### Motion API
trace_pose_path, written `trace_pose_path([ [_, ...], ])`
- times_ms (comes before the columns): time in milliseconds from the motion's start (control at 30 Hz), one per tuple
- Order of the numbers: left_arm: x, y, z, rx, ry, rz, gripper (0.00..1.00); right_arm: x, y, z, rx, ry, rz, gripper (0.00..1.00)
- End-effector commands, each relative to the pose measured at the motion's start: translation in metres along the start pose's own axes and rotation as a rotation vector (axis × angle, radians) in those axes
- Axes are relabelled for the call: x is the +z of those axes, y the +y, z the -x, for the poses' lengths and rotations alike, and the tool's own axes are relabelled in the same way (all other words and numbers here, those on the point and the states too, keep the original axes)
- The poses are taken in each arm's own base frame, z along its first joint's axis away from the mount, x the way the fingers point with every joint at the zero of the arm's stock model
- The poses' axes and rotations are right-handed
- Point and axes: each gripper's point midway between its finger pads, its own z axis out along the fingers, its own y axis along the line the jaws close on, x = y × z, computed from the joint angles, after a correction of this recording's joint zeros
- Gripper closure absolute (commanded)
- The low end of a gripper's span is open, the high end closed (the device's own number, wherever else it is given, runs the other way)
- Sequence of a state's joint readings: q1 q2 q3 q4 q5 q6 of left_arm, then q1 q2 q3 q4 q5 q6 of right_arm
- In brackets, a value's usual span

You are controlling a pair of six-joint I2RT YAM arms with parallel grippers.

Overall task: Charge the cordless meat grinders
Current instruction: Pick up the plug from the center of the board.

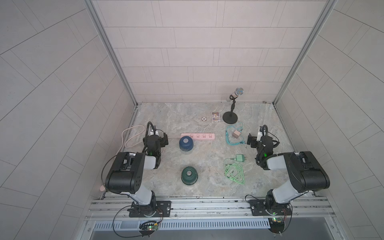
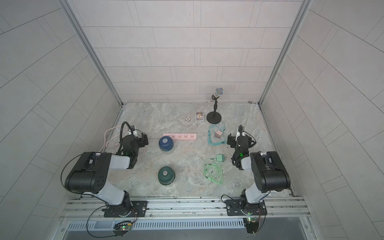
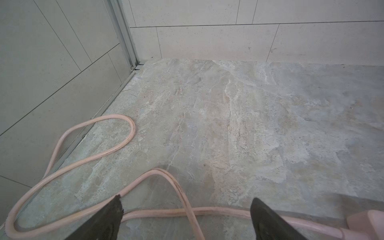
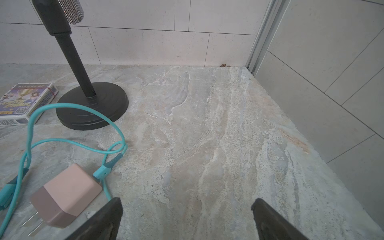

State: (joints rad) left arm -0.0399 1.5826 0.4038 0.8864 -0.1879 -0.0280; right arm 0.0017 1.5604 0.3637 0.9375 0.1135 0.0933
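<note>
Two cordless meat grinders stand on the stone-patterned table in both top views: the dark blue one [image 1: 186, 143] [image 2: 165, 143] right in front of a pink power strip [image 1: 202, 136], the dark green one [image 1: 189, 175] [image 2: 166, 175] nearer the front edge. My left gripper [image 1: 164, 139] [image 3: 187, 198] hovers left of the blue grinder, open and empty, over the strip's pink cord [image 3: 158, 213]. At the table's right side my right gripper [image 1: 250, 141] [image 4: 188, 200] is open and empty too, beside a pink adapter [image 4: 66, 195] with a teal cable [image 4: 79, 108].
A green adapter [image 1: 240, 158] with a coiled green cable [image 1: 233, 173] lies right of the green grinder. At the back stand a black microphone stand [image 1: 230, 117] [image 4: 91, 104], a card box [image 1: 215, 117] and a small round disc [image 1: 204, 118]. Tiled walls enclose three sides.
</note>
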Motion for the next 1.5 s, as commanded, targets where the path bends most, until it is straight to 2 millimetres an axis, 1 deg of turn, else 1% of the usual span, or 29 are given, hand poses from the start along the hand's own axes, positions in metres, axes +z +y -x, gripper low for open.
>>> trace_pose_path([
  [0,-0.001,0.001,0.004,0.008,-0.020,0.008,0.00,0.001,0.000,0.002,-0.007,-0.009,-0.005,0.01],
  [767,0.000,0.001,0.004,0.008,-0.016,0.008,0.00,0.002,0.000,0.002,0.005,-0.003,0.006,0.01],
  [833,-0.003,0.001,0.005,0.000,-0.025,0.001,0.00,0.001,0.000,0.001,0.002,0.002,0.006,0.02],
  [867,-0.005,0.004,0.008,-0.011,-0.033,0.009,0.00,0.001,0.001,0.004,0.003,-0.003,0.011,0.04],
  [967,-0.013,0.013,0.020,-0.036,-0.042,0.036,0.00,0.001,0.010,0.013,-0.024,0.058,0.060,0.07],
  [1000,-0.016,0.015,0.023,-0.034,-0.021,0.039,0.00,0.001,0.012,0.016,-0.033,0.094,0.074,0.08],
  [1067,-0.019,0.017,0.030,-0.006,0.057,0.041,0.00,-0.003,0.018,0.023,-0.045,0.138,0.110,0.09],
  [1133,-0.025,0.018,0.028,0.008,0.147,0.047,0.00,-0.008,0.024,0.027,-0.036,0.160,0.150,0.09],
  [1167,-0.027,0.018,0.031,0.011,0.166,0.040,0.00,-0.011,0.026,0.031,-0.031,0.176,0.167,0.09],
  [1233,-0.032,0.015,0.037,0.000,0.170,0.019,0.00,-0.014,0.032,0.034,-0.021,0.229,0.200,0.10],
  [1333,-0.040,0.011,0.045,-0.079,0.200,-0.004,0.00,-0.018,0.039,0.041,0.015,0.301,0.232,0.13],
  [1467,-0.047,-0.009,0.055,-0.156,0.241,-0.101,0.00,-0.021,0.059,0.046,0.047,0.376,0.292,0.13],
])
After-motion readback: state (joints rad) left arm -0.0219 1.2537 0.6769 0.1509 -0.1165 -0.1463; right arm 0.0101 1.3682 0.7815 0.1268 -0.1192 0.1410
